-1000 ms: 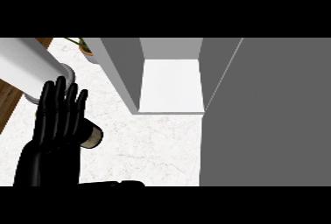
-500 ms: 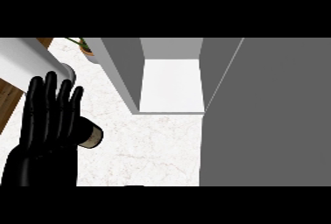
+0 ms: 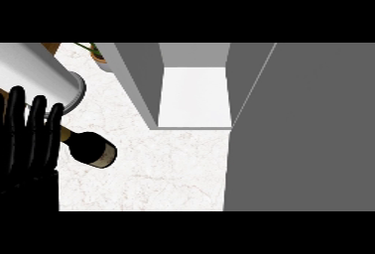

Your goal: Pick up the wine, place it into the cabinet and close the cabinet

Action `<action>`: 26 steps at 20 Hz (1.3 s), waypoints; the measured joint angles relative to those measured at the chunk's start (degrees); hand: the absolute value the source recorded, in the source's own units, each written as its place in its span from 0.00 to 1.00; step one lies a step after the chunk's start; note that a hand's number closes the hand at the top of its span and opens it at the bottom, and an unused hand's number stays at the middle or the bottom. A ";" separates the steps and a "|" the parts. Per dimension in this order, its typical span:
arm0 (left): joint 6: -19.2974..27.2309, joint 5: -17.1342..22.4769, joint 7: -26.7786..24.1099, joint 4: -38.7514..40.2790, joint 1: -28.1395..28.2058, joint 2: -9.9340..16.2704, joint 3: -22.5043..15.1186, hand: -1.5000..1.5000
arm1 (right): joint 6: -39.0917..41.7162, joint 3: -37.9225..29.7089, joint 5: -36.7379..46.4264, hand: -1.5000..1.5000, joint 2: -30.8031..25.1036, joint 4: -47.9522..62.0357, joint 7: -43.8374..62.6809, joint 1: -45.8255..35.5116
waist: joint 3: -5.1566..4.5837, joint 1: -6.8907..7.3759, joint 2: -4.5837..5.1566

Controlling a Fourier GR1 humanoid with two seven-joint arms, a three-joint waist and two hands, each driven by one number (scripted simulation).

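Wine bottle (image 3: pixel 89 149) stands upright on the table (image 3: pixel 168 168), just beside the left hand (image 3: pixel 29 139), whose fingers are straight and hold nothing. Judged rigid, heavy, slippery, breakable (glass presumed); best taken around the body. Cabinet (image 3: pixel 194 94) stands open.
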 measured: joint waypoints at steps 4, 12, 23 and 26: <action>-0.94 0.34 2.35 -2.24 0.49 1.28 3.01 0.00 | -1.00 1.65 0.57 0.00 0.34 -0.35 1.33 -0.54 | -0.01 -0.02 -0.01; -3.24 5.38 0.12 -3.33 5.10 2.90 9.73 0.00 | -1.68 0.06 1.40 0.00 -0.68 -0.96 2.73 -1.77 | -0.03 -0.07 0.00; -9.01 18.79 -3.99 1.24 8.06 4.65 23.03 0.00 | -1.54 -0.91 1.72 0.00 -0.83 -1.22 4.74 -3.06 | -0.04 -0.16 0.00; -11.34 22.22 -5.97 3.29 9.63 4.45 25.38 0.00 | -1.86 0.06 2.08 0.00 -0.27 -1.23 4.67 -3.10 | -0.05 -0.10 0.00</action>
